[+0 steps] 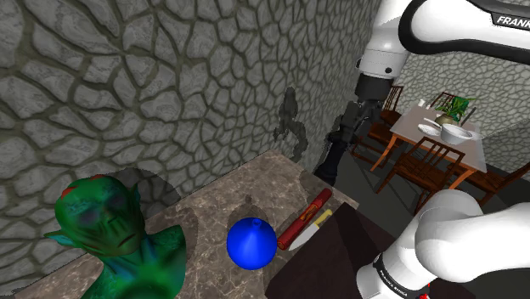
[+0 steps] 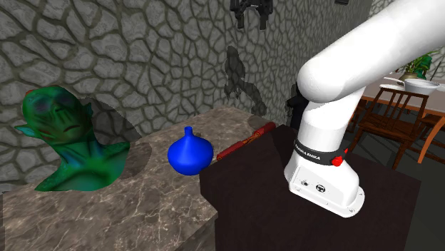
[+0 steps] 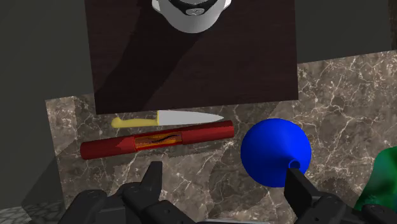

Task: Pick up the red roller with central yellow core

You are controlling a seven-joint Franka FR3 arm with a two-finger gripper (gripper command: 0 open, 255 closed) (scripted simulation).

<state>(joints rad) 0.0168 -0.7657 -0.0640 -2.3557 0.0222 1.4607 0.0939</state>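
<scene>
The red roller (image 3: 156,140) with a yellow middle section lies flat on the marble counter (image 3: 191,172), parallel to a knife (image 3: 168,119). It also lies near the counter's edge beside the dark stand in the shoulder view (image 1: 306,212) and the second exterior view (image 2: 246,142). My gripper (image 3: 226,184) hangs well above the counter, open, with nothing between its fingers (image 3: 153,179). The roller sits just ahead of the fingertips. In the shoulder view the gripper (image 1: 328,167) is above the counter's far end; in the second exterior view it (image 2: 250,21) is high against the stone wall.
A yellow-handled knife (image 1: 312,229) lies between roller and stand (image 3: 191,57). A blue round vase (image 1: 251,243) stands close to the roller's end. A green bust (image 1: 119,246) is farther along the counter. A stone wall (image 1: 170,85) backs the counter; a dining table (image 1: 437,132) stands beyond.
</scene>
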